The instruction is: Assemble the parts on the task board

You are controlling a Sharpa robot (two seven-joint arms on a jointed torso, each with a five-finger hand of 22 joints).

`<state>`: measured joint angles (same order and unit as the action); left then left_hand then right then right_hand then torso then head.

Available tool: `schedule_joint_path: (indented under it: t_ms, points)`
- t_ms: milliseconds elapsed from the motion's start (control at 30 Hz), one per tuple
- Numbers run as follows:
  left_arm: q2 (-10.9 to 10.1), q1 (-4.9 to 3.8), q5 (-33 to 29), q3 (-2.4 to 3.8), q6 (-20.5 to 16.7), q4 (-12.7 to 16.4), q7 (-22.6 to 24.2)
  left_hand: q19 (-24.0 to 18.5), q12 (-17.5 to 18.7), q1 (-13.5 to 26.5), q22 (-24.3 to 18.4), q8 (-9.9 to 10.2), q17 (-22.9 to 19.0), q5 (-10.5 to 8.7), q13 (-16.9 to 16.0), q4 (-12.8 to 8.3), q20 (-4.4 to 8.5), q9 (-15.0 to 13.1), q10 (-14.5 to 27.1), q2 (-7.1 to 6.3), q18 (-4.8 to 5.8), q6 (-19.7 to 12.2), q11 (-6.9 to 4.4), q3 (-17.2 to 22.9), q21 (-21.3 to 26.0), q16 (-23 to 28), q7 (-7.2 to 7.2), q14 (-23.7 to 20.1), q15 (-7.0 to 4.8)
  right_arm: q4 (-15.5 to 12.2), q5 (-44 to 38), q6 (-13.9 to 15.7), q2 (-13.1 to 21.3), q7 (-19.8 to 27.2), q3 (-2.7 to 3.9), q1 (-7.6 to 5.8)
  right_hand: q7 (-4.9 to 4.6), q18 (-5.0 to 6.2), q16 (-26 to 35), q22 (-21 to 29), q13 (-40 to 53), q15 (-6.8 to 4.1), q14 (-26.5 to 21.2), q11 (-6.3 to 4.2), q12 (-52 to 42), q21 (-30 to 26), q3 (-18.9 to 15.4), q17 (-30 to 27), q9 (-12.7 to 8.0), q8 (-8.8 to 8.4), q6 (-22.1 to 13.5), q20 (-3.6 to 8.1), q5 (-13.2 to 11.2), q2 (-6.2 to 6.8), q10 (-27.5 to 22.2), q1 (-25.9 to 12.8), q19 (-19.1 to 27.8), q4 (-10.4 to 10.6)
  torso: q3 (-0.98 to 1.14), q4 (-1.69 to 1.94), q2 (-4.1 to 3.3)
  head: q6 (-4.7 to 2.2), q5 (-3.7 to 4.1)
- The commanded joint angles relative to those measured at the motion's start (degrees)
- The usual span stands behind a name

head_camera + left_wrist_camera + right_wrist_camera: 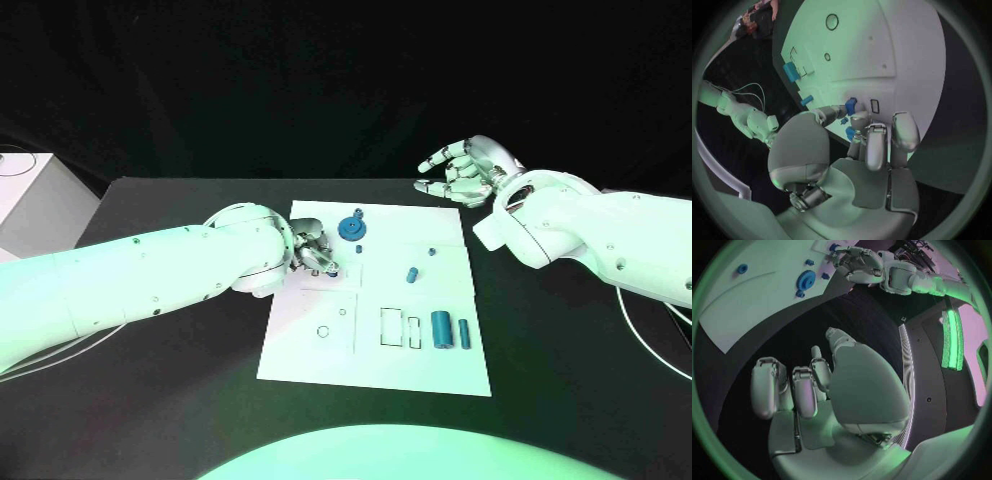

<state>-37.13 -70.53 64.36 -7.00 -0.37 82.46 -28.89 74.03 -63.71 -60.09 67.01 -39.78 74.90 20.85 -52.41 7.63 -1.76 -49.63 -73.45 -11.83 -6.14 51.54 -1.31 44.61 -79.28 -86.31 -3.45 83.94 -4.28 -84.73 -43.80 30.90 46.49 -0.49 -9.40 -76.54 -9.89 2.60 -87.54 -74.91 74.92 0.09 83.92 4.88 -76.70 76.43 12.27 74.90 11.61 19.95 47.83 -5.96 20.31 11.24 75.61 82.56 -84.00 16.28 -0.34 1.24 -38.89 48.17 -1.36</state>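
The task board (325, 350) is lying in the middle of the black table (159, 400), a white plate with several outlined recesses drawn on it. Small blue parts are sitting on it: a round gear-like piece (355, 228) near the far edge, a short peg (413, 273) toward the centre, a tiny one (431, 251) just beyond that, and two cylinders (441, 330) lying side by side near the right edge, the thinner one (464, 333) outermost.

The left hand (310, 250) is resting over the board's left side, close to the gear. In the left wrist view its fingers (873, 145) are curling down onto the white surface, and a small blue part (851, 105) is sitting right at the fingertips; the thumb and a finger are appearing to pinch it, though I cannot be sure from here.

The right hand (464, 168) is hovering above the table beyond the board's far right corner, well apart from every part. Its fingers are loosely curled and spread, and nothing is lying in the palm (861, 385).

A white box (36, 200) is standing at the table's far left corner, and a thin cable (642, 320) is trailing over the table's right side. Dark cloth is hanging behind the table.
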Motion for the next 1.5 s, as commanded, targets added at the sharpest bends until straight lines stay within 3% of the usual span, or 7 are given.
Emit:
schedule_joint_path:
  t_ms: [33, 600, 733, 933, 967, 1067, 1500]
  points:
    - [0.3, 0.23, 0.6, -0.2, 2.9, -0.1, -0.4, 0.5, -0.4, -0.3, 0.2, 0.0, 8.4, 0.31, -0.2, -11.6, 0.08, -0.1, -0.3, 0.21, 0.91, 0.6, -0.08, 11.6, -0.3, -0.3, 0.46, 4.3, -0.39, 0.0, -0.1, -0.9, 0.0, 0.3, 0.01, 0.05, 0.06, 0.45, 0.4, -7.3, 0.2, 0.49, 4.5, 0.08, 0.2, -0.3, 0.3, 10.0, -0.1, -0.35, -0.5, -0.43, 0.3, 0.06, -0.5, -0.4, -0.2, 0.2, 0.01, 0.05, 0.04, 0.2, 0.05]
    - [0.7, 0.23, 0.6, -0.21, 3.2, -0.3, -0.4, 0.7, -0.6, 0.0, 0.4, 0.0, 8.5, 0.95, -0.6, -11.5, 0.17, -0.2, -0.7, -0.04, 0.97, 0.8, -0.13, 11.6, -0.5, -0.4, 0.52, 4.3, -0.44, 0.0, -0.1, -0.9, 0.0, 0.4, 0.01, 0.17, 0.06, 0.45, 0.4, -7.3, 0.2, 0.49, 4.5, 0.08, 0.2, -0.3, 0.3, 10.0, -0.1, -0.35, -0.5, -0.43, 0.3, 0.06, -0.5, -0.4, -0.2, 0.2, 0.01, 0.02, 0.02, 0.55, 0.1]
    - [1.0, 0.23, 0.5, -0.22, 3.3, -0.5, -0.4, 0.7, -0.8, 0.9, 0.6, 0.0, 8.7, 0.48, -0.6, -10.9, 0.17, -0.5, -1.2, -0.73, 1.02, 0.8, -0.3, 10.1, -0.5, -0.5, 0.79, 4.4, -0.53, 0.0, 0.0, -0.9, 0.1, 0.4, 0.01, 0.19, 0.05, 0.49, 0.5, -7.2, 0.0, 0.49, 4.4, 0.09, 0.2, -0.5, 0.6, 9.9, -0.1, -0.34, -0.6, -0.44, 0.4, 0.12, -0.6, -0.7, -0.2, 0.1, 0.0, 0.0, 0.01, 0.61, 0.21]
    - [1.4, 0.23, 0.3, -0.25, 3.1, -0.9, -0.4, 0.5, -0.7, 2.4, 0.4, 0.3, 8.7, -0.54, -0.4, -8.7, 0.21, -0.7, -1.5, -1.1, 1.01, 0.7, -0.85, 5.9, -0.2, -0.5, 1.62, 4.4, -0.91, 0.0, 0.0, -1.0, 0.1, 0.4, 0.01, 0.21, 0.05, 0.51, 0.5, -7.2, 0.0, 0.5, 4.4, 0.09, 0.3, -0.6, 0.6, 9.8, -0.1, -0.34, -0.6, -0.44, 0.4, 0.13, -0.6, -0.7, -0.1, 0.1, 0.01, 0.01, 0.04, 0.67, 0.33]
    - [1.5, 0.23, 0.3, -0.25, 3.0, -0.9, -0.4, 0.6, -0.8, 3.2, 0.4, 0.5, 8.8, -0.81, -0.5, -7.3, 0.24, -0.6, -1.6, -0.92, 1.03, 1.1, -0.93, 4.0, -0.1, -0.5, 1.82, 4.4, -1.0, 0.0, 0.0, -1.0, 0.1, 0.4, 0.01, 0.21, 0.05, 0.51, 0.5, -7.2, 0.0, 0.5, 4.4, 0.09, 0.3, -0.6, 0.6, 9.8, -0.1, -0.34, -0.6, -0.44, 0.4, 0.13, -0.6, -0.7, -0.1, 0.1, 0.01, 0.01, 0.04, 0.67, 0.33]
    - [1.5, 0.23, 0.2, -0.26, 3.0, -1.0, -0.3, 0.6, -0.9, 3.6, 0.4, 0.9, 8.8, -0.84, -0.7, -6.0, 0.33, -0.4, -1.5, -0.96, 1.04, 1.5, -1.0, 1.7, 0.0, -0.6, 1.89, 4.4, -1.07, 0.0, 0.0, -1.0, 0.1, 0.4, 0.01, 0.23, 0.05, 0.51, 0.5, -7.2, 0.0, 0.5, 4.4, 0.09, 0.3, -0.6, 0.6, 9.8, -0.1, -0.34, -0.6, -0.44, 0.4, 0.13, -0.6, -0.7, -0.1, 0.1, -0.01, 0.06, 0.06, 0.72, 0.4]
    - [1.5, 0.23, 0.2, -0.27, 2.9, -1.3, -0.3, 0.8, -1.1, 4.5, 0.3, 1.6, 8.9, -1.03, -0.9, -2.9, 0.37, -0.1, -1.3, -1.32, 1.06, 2.3, -0.96, -3.2, 0.2, -0.6, 1.85, 4.4, -1.05, 0.1, 0.0, -1.0, 0.2, 0.5, 0.01, 0.34, 0.04, 0.53, 0.5, -7.1, -0.1, 0.5, 4.4, 0.1, 0.3, -0.7, 0.7, 9.8, -0.1, -0.34, -0.6, -0.45, 0.4, 0.09, -0.7, -0.9, -0.1, 0.2, -0.04, 0.07, 0.09, 0.62, 0.53]
